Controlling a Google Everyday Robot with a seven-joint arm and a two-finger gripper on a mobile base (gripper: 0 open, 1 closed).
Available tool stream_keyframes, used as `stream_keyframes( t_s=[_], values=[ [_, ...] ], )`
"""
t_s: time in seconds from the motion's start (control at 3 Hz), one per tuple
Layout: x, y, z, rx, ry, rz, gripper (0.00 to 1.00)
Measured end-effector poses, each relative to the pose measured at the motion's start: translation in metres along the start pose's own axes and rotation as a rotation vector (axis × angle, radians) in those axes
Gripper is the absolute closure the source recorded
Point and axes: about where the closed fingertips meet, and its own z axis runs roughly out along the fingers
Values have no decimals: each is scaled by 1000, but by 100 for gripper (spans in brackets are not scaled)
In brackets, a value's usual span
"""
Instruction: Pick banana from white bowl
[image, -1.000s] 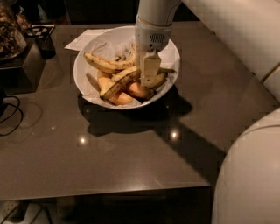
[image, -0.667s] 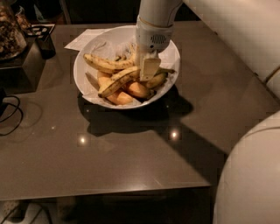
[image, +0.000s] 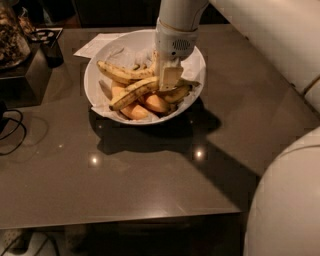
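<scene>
The gripper (image: 168, 81) hangs low in the white bowl (image: 88, 86), covering the banana's (image: 132, 94) right end. Whether it grips, I can't tell.

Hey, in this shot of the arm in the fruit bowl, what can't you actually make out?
Camera view, hold: the gripper sits low in the white bowl, its own body covering where it meets the banana.
Camera view, banana's right end: hidden behind the gripper.
Camera view, top-left dark clutter: cut by the edge, too dim to name.
</scene>
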Motion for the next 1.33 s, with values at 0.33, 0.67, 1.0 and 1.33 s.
stream_keyframes(
  t_s=[0.33,0.67,1.0,1.33],
  values=[
    [-4,-5,-4,34,-13,0,100],
    [-10,-2,-22,76,-46,15,100],
    [-13,6,-36,101,-83,26,100],
    [-9,17,-43,134,-124,43,100]
  ],
)
